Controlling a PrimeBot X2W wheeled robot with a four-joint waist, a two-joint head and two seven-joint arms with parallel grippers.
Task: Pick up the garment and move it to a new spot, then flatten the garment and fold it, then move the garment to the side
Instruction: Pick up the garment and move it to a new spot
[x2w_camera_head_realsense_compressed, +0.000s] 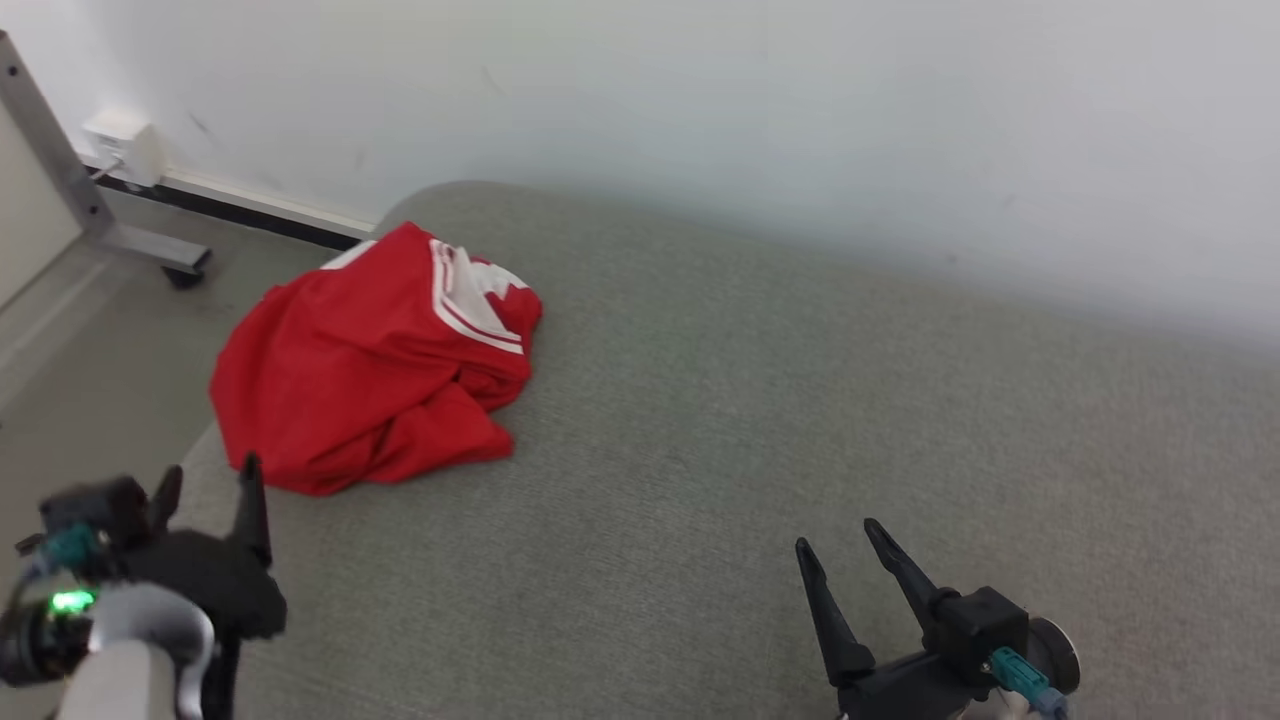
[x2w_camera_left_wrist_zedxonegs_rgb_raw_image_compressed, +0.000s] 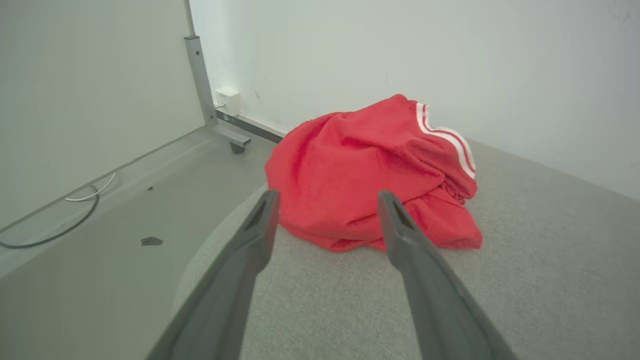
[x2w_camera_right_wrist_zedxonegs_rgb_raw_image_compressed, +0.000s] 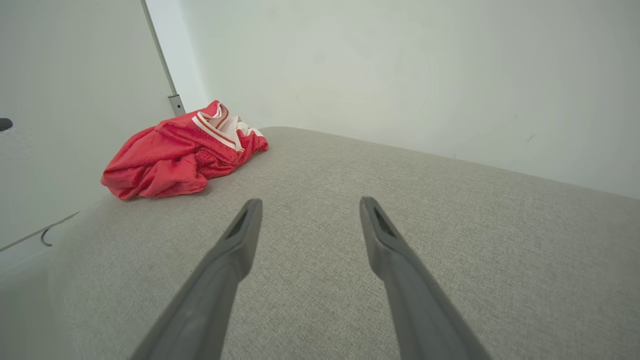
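Note:
A crumpled red garment (x2w_camera_head_realsense_compressed: 370, 365) with white stripes lies bunched at the left end of the grey fabric surface (x2w_camera_head_realsense_compressed: 800, 400), close to its rounded edge. In the left wrist view the red garment (x2w_camera_left_wrist_zedxonegs_rgb_raw_image_compressed: 370, 170) sits just beyond my fingers. My left gripper (x2w_camera_head_realsense_compressed: 212, 480) hovers open near the garment's front edge, holding nothing. Far to the right, my right gripper (x2w_camera_head_realsense_compressed: 838, 535) stands open over bare fabric, well away from the garment (x2w_camera_right_wrist_zedxonegs_rgb_raw_image_compressed: 175, 155), which appears at the upper left in the right wrist view.
A white wall (x2w_camera_head_realsense_compressed: 800, 120) runs behind the surface. To the left, on the floor (x2w_camera_head_realsense_compressed: 90, 330), stand a metal frame leg (x2w_camera_head_realsense_compressed: 80, 190) on a caster and a white wall box (x2w_camera_head_realsense_compressed: 125, 145). A cable (x2w_camera_left_wrist_zedxonegs_rgb_raw_image_compressed: 65, 220) lies on the floor.

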